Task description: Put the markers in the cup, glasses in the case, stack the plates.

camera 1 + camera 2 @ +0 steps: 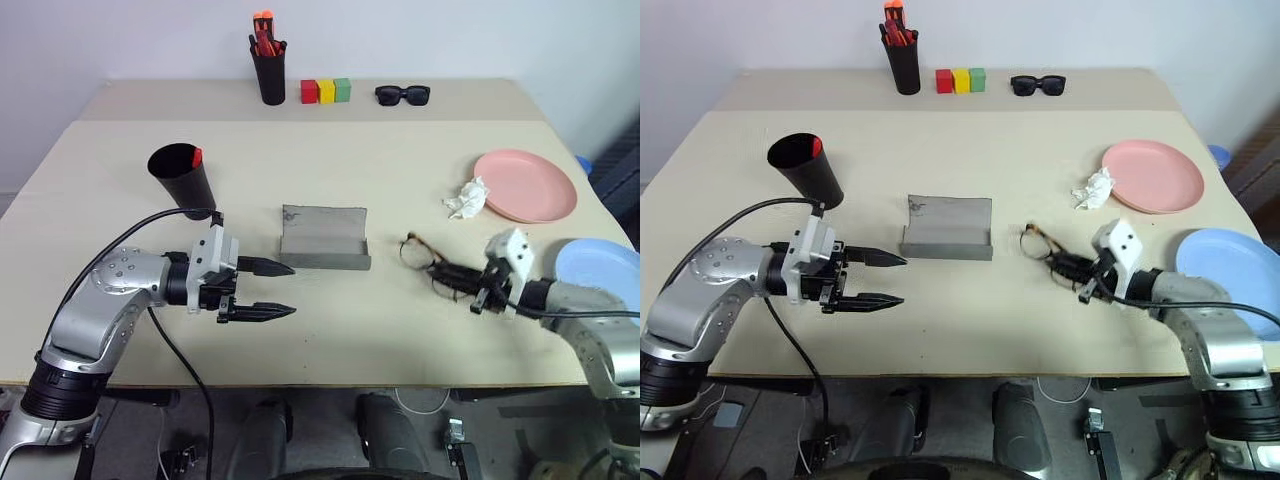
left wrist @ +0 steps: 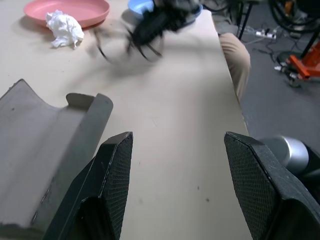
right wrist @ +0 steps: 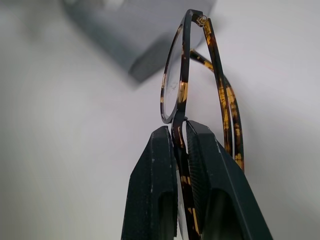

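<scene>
My right gripper (image 1: pixel 452 272) is shut on the glasses (image 1: pixel 417 251), thin tortoiseshell-dark frames that it holds by the rim just above the table, right of the case. The right wrist view shows the fingers (image 3: pixel 155 165) pinching the frame (image 3: pixel 182 75). The grey case (image 1: pixel 323 240) lies open at the table's middle. My left gripper (image 1: pixel 290 290) hovers open just left of it, pointing right, nothing between its fingers. The black cup (image 1: pixel 183 178) stands at the left with a marker's red-orange end (image 1: pixel 197 157) at its rim. The pink plate (image 1: pixel 527 185) and blue plate (image 1: pixel 600 272) lie apart at the right.
A crumpled white tissue (image 1: pixel 467 198) lies against the pink plate. At the back stand a black pen holder (image 1: pixel 270 75) with orange-capped pens, three coloured blocks (image 1: pixel 326 91) and black sunglasses (image 1: pixel 402 95). The table's front edge is close below both grippers.
</scene>
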Motion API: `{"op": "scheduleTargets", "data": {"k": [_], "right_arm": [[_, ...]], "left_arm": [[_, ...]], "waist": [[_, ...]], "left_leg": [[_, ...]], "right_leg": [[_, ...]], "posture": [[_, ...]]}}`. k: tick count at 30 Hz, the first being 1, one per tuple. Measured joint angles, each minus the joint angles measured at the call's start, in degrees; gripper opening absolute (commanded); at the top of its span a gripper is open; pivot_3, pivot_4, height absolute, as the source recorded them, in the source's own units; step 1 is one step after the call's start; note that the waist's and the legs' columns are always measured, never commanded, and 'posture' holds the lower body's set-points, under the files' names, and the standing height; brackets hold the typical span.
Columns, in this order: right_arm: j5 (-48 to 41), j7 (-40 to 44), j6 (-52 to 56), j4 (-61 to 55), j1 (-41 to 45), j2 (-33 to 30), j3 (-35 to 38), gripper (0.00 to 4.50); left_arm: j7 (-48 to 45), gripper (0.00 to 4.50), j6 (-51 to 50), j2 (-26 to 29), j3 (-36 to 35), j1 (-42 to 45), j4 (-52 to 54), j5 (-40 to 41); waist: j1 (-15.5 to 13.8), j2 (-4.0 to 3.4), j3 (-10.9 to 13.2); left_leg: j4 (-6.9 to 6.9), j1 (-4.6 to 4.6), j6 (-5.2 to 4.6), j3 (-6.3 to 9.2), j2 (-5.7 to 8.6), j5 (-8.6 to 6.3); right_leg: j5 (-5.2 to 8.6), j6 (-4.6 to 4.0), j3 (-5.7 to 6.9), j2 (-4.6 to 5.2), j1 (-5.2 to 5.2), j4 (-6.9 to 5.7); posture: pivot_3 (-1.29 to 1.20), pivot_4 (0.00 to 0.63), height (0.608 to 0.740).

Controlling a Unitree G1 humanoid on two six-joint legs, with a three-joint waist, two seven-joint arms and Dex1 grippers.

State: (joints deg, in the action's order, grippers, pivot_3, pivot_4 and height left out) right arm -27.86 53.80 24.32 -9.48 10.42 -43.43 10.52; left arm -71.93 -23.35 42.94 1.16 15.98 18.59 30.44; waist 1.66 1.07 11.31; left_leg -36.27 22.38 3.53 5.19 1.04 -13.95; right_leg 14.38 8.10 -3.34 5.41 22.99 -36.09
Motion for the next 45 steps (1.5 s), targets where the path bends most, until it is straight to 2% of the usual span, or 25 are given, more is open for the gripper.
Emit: {"op": "scheduleTargets", "data": {"k": [4,7,11,16,25,37,41,45], "right_arm": [[0.1,1.0,-3.4,1.1,9.9,2.9,-1.9,0.03],[1.9,2.6,-6.0,5.8,14.8,6.8,-6.7,0.03],[5.1,4.6,-11.4,13.3,18.9,12.2,-11.9,0.03],[7.1,6.3,-16.5,20.5,22.9,17.3,-14.4,0.03],[8.6,7.9,-20.1,26.5,25.0,23.9,-16.5,0.03],[11.6,11.0,-22.0,27.6,24.7,24.6,-19.7,0.03],[13.6,11.7,-23.5,29.0,24.5,24.2,-20.4,1.73],[14.5,10.7,-25.3,30.9,24.6,24.3,-20.3,3.83]], "left_arm": [[2.3,2.96,-0.3,-0.2,-0.6,-2.2,1.2,0.6],[4.0,2.96,-0.4,-0.3,-1.5,-4.1,2.1,1.2],[6.1,2.96,-0.4,-0.2,-2.8,-6.6,3.2,1.5],[8.1,2.96,-0.4,0.6,-5.4,-10.7,5.6,2.2],[11.2,2.96,-0.4,0.9,-8.5,-18.2,10.1,2.8],[12.9,2.96,-0.1,0.9,-9.9,-20.6,11.6,2.8],[13.4,2.96,0.1,0.9,-9.9,-20.8,11.6,2.8],[13.6,2.96,0.2,0.9,-9.9,-20.7,11.6,2.8]], "waist": [[0.8,0.00,0.0],[0.8,0.01,0.0],[0.8,-0.01,0.0],[0.8,-0.01,0.0],[0.9,-0.05,0.0],[0.9,-0.05,0.0],[0.9,-0.05,0.0],[0.9,-0.05,0.0]], "left_leg": [[0.05,0.00,0.00,0.02,0.00,0.00],[0.06,0.02,0.00,0.02,0.00,0.00],[0.06,0.04,0.00,0.02,0.00,0.00],[0.08,0.04,0.00,0.03,0.01,0.00],[0.10,0.04,0.00,0.02,0.00,0.00],[0.11,0.03,0.01,0.02,0.00,0.00],[0.11,0.03,0.01,0.02,0.00,0.00],[0.11,0.03,0.01,0.02,0.00,0.00]], "right_leg": [[-0.02,0.04,0.01,0.00,0.01,0.00],[-0.02,0.04,0.00,0.01,0.02,0.02],[-0.03,0.04,0.00,0.01,0.08,-0.02],[-0.03,0.03,0.00,0.00,0.10,-0.03],[-0.04,0.01,0.00,0.00,0.13,-0.05],[-0.04,0.00,0.00,0.00,0.14,-0.05],[-0.04,-0.01,0.00,0.00,0.14,-0.05],[-0.04,-0.01,0.00,0.00,0.14,-0.05]], "posture": [[0.00,0.150,0.740],[0.00,0.150,0.740],[0.00,0.150,0.740],[0.00,0.150,0.740],[0.00,0.150,0.740],[0.00,0.150,0.740],[0.00,0.150,0.740],[0.00,0.150,0.740]]}}
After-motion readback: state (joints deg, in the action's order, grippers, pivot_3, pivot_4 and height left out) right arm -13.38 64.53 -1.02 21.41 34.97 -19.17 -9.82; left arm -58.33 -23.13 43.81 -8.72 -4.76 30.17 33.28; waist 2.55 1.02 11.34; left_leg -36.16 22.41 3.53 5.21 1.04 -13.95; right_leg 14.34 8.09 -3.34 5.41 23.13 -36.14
